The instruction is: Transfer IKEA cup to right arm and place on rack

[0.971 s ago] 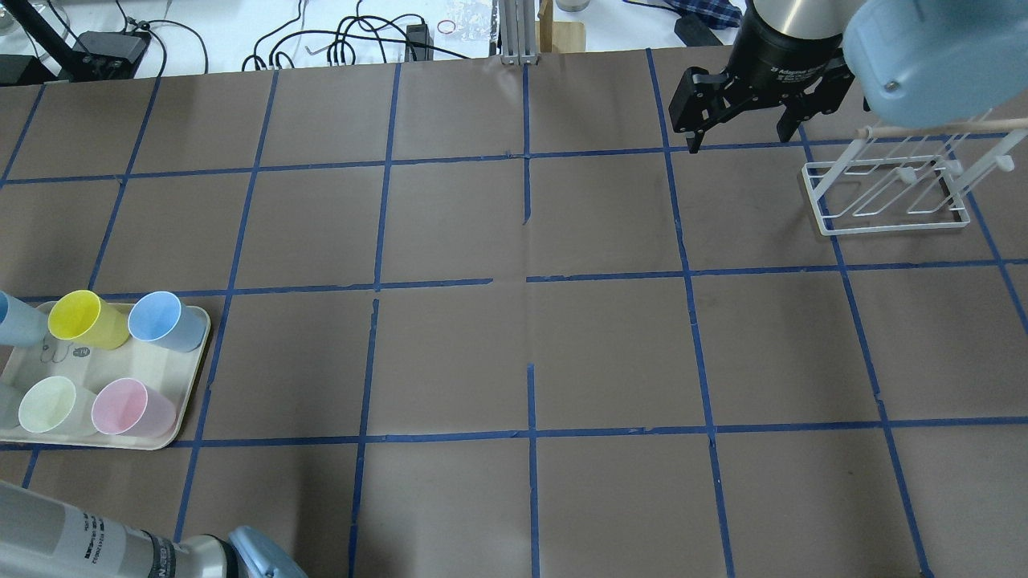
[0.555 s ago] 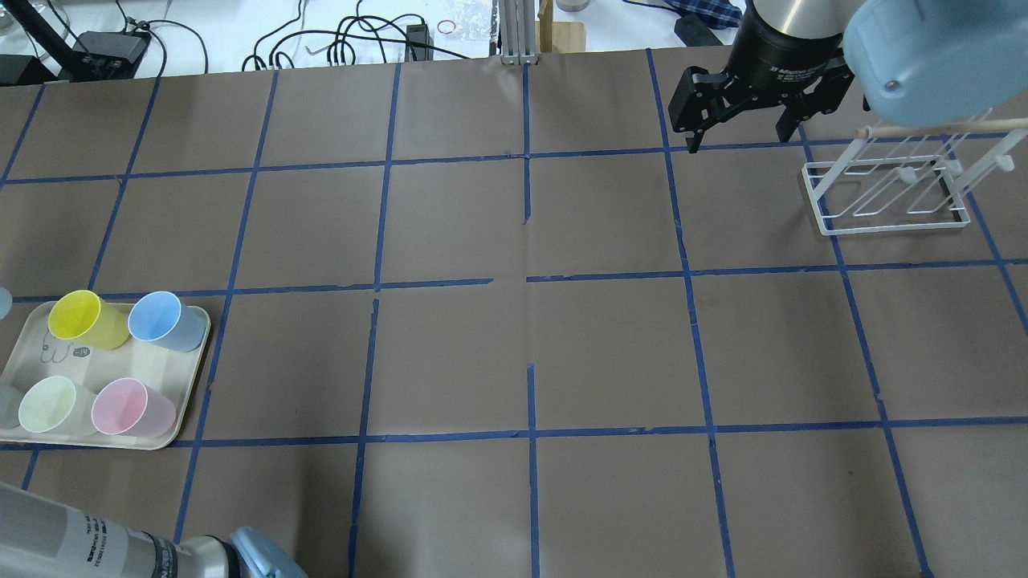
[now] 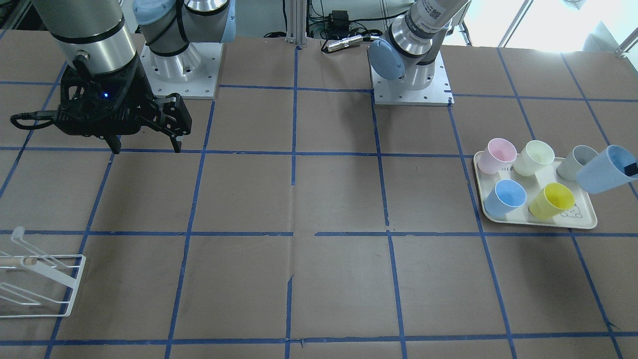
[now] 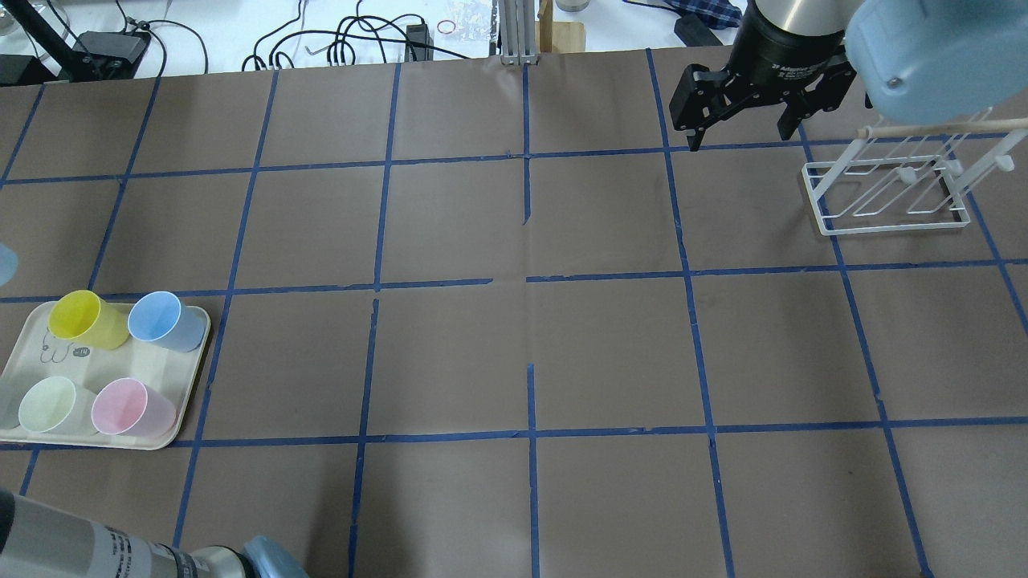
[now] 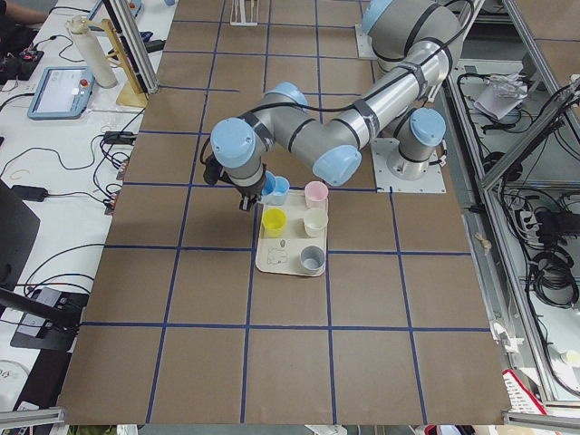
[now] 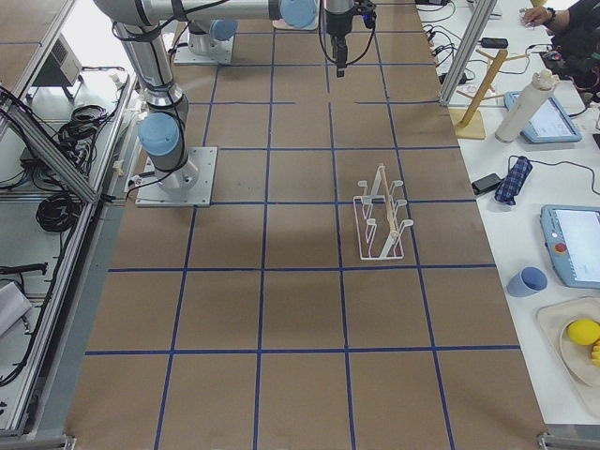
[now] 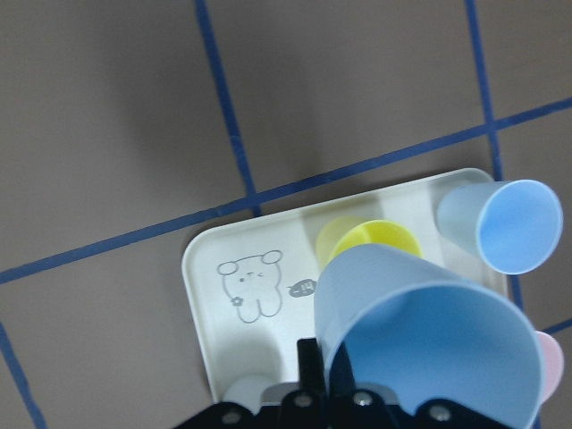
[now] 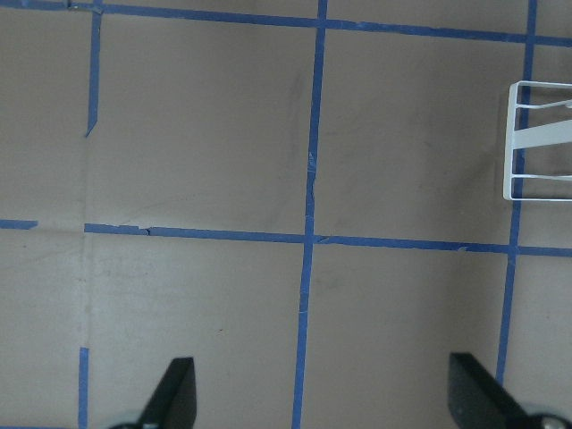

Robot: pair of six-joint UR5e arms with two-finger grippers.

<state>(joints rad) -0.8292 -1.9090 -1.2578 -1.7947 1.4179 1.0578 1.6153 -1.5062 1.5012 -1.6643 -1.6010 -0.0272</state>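
Observation:
The IKEA cup [image 3: 603, 177], a pale sky-blue tumbler, hangs tilted above the far end of the cream tray [image 3: 587, 219]. My left gripper [image 3: 630, 168] is shut on its rim, one black finger inside the mouth. The left wrist view shows the cup [image 7: 429, 349] close up over the tray [image 7: 259, 268]. In the overhead view only a sliver of the cup [image 4: 4, 262] shows at the left edge. My right gripper [image 4: 743, 132] hangs open and empty near the white wire rack [image 4: 891, 189], which also shows in the front view [image 3: 40, 279].
On the tray stand a deeper blue cup [image 3: 506, 196], a yellow cup [image 3: 551, 200], a pink cup [image 3: 496, 155], a pale green cup [image 3: 533, 157] and a grey cup [image 3: 575, 160]. Blue tape lines grid the brown table.
The pale blue cup has risen off the tray and moved toward the table's far side at the overhead view's left edge. The right gripper has barely moved.

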